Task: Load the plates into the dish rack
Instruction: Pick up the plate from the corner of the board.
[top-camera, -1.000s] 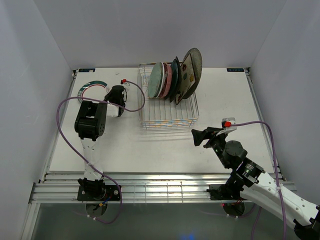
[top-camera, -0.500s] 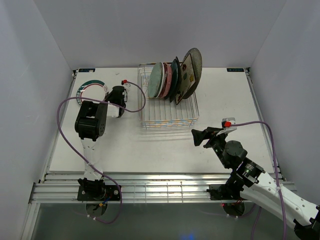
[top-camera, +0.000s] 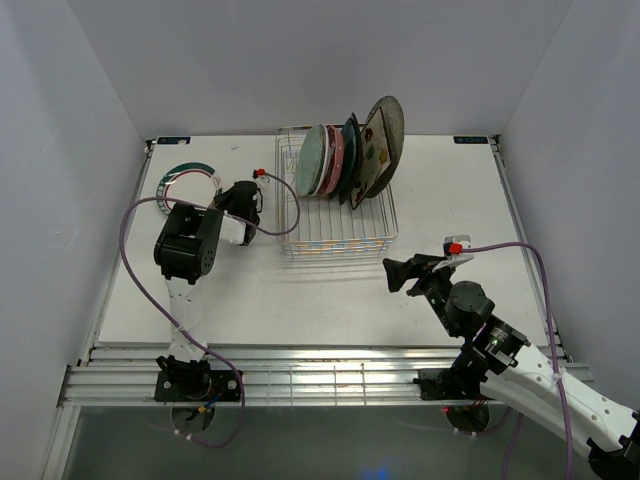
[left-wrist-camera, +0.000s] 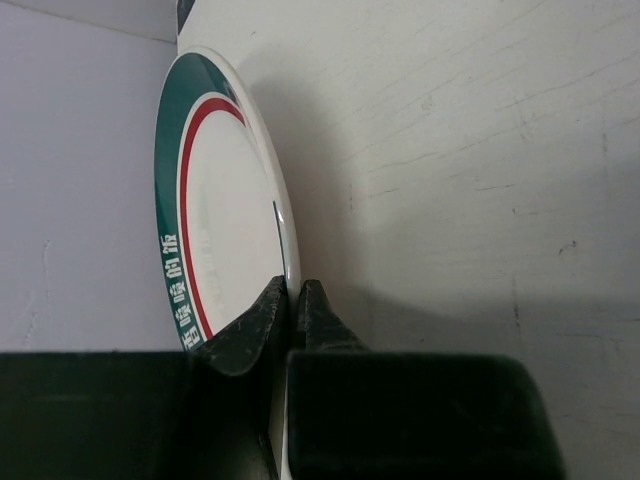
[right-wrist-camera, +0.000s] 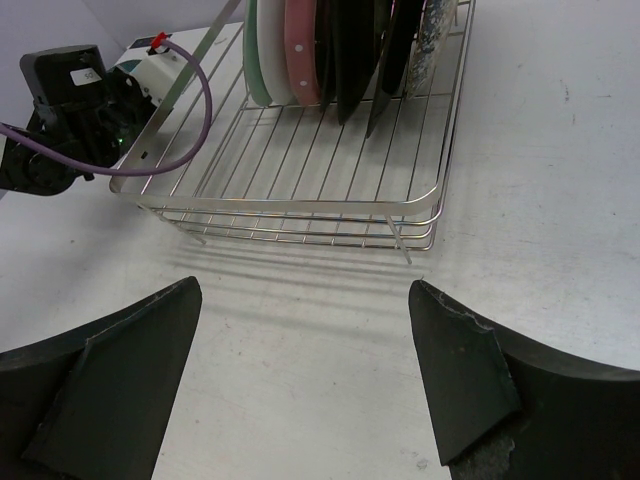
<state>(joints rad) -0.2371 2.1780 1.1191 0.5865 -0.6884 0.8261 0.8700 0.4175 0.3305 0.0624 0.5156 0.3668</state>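
A white plate with a teal and red rim (top-camera: 188, 172) (left-wrist-camera: 225, 210) lies at the table's back left. My left gripper (top-camera: 224, 190) (left-wrist-camera: 293, 292) is shut on its right rim, one finger on each face. The silver wire dish rack (top-camera: 338, 225) (right-wrist-camera: 300, 170) stands at the back centre. Several plates (top-camera: 350, 152) (right-wrist-camera: 330, 40) stand upright in its far end: mint, pink, dark ones and a speckled grey one. My right gripper (top-camera: 396, 272) (right-wrist-camera: 305, 292) hangs open over bare table in front of the rack's near right corner, holding nothing.
The near half of the rack holds nothing. My left arm (right-wrist-camera: 70, 110) and its purple cable (top-camera: 270, 215) sit close by the rack's left side. White walls enclose the table at the left, back and right.
My left gripper has closed on the plate's rim and shifted a little to the right toward the rack, drawing the plate with it. The right arm has not moved.
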